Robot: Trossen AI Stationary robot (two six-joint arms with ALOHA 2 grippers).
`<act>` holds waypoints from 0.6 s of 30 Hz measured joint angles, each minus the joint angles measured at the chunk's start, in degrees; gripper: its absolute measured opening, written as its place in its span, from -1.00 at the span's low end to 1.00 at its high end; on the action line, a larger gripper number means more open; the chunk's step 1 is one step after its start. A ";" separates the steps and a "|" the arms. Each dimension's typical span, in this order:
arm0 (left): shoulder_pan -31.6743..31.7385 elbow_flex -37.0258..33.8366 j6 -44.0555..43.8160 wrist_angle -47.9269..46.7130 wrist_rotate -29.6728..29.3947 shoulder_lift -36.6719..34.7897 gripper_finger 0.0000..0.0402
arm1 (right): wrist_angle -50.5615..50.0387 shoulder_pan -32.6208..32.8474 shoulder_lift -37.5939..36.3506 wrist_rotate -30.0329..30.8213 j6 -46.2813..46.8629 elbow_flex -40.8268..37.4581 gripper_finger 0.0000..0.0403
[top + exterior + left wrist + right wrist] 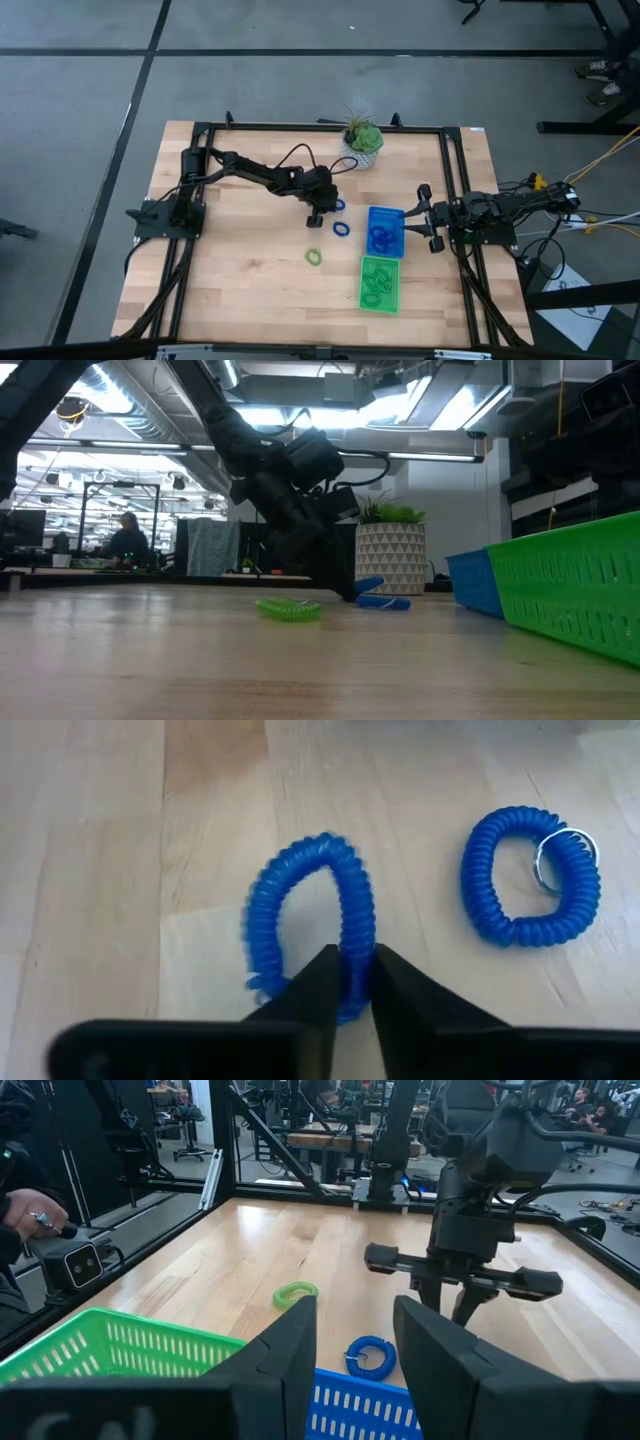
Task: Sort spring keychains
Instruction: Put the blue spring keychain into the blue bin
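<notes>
My left gripper (318, 210) is near the table's middle, shut on a blue spring keychain (310, 910). A second blue keychain (530, 875), with a metal ring, lies flat on the wood just beyond it (341, 229). One green keychain (315, 257) lies flat nearer the near edge (288, 609). The blue tray (385, 232) holds blue coils and the green tray (380, 283) holds green coils. My right gripper (355, 1315) waits open at the table's right side, over the trays' edge (425, 215). My left gripper pinches the blue keychain between its two fingers (320, 985) at the near side of the loop (355, 975), with the coil strand running between the tips. The fingers come from above, slanting down. In the low view the loop (366, 587) slants upward by the gripper.
A potted plant in a patterned white pot (362, 142) stands at the far edge. Black frame rails (450, 180) run along the table's sides. Bare wood lies left of the green keychain (240, 260). A person sits far off in the room (125, 540).
</notes>
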 joint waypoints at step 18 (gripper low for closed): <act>-0.08 0.00 0.93 1.76 0.68 -5.58 -0.92 | 0.00 0.02 0.02 0.00 0.00 0.00 -0.33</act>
